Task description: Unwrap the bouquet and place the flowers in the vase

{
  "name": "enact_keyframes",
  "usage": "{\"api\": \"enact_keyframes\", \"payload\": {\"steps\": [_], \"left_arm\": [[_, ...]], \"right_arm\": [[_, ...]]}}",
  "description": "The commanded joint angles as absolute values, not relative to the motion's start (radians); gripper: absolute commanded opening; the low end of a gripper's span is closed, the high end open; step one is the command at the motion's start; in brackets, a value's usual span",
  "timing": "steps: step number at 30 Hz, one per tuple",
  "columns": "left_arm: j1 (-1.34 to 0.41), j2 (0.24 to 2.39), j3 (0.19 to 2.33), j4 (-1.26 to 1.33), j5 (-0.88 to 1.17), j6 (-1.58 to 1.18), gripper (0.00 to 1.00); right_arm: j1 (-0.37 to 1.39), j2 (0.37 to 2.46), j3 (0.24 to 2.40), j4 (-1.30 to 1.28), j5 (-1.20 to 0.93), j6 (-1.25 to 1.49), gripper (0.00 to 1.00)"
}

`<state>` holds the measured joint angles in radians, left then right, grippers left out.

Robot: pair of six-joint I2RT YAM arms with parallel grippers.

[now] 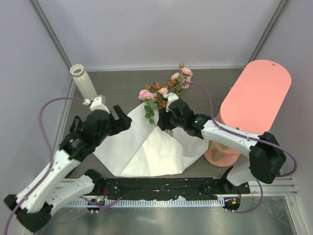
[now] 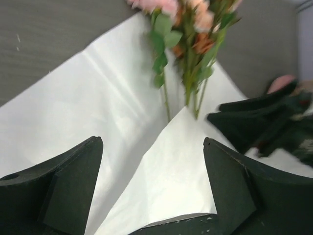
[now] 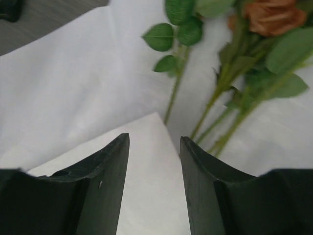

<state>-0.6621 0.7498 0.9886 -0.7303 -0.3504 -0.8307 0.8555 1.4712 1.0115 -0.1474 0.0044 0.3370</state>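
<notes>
Nearest the arm bases, the white paper [image 1: 146,152] is lying opened out on the counter [image 1: 122,81]. It is looking smooth and faintly glossy, and one triangular flap is folding back over the lower ends of the stems.

High above it, the left claw [image 2: 152,142] is hovering with its jaws spread wide, gripping nothing. Across from it, the right claw [image 3: 154,138] is hanging over that flap's tip. Its jaws are parted with nothing between them, and the paper is lying underneath.

Moving further out, the flowers [image 1: 166,88] are resting on the paper, their thin green stems [image 3: 210,105] bunching together. The pink, peach and rust heads are spilling past the sheet's far edge onto the dark woodgrain. They are looking light and a bit springy, I'd say, with soft, crushable heads and leaves. So the bare stems just past the flap are seeming the place to pinch, all together.

Far left, the vase [image 1: 84,83] is standing tall, narrow and ribbed white with a scalloped mouth, and it is looking likely to tip. Far right, a pink oval stand [image 1: 254,93] is looming.
</notes>
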Motion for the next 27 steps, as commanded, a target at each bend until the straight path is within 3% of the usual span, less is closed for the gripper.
{"api": "enact_keyframes", "payload": {"steps": [1,7,15,27], "left_arm": [[-0.664,0.955,0.908,-0.669,-0.244,-0.851,0.84],[-0.661,1.244,0.813,-0.46,-0.164,-0.893,0.75],[-0.65,1.558,0.844,-0.373,-0.163,-0.925,0.68],[-0.554,1.634,0.816,-0.279,-0.11,-0.951,0.68]], "right_arm": [[0.804,1.362,0.921,-0.279,0.127,0.281,0.54],[0.753,1.341,0.851,-0.266,0.1,0.281,0.6],[0.654,1.439,0.81,-0.201,0.103,0.345,0.57],[0.63,1.644,0.908,-0.15,0.087,0.295,0.55]]}}
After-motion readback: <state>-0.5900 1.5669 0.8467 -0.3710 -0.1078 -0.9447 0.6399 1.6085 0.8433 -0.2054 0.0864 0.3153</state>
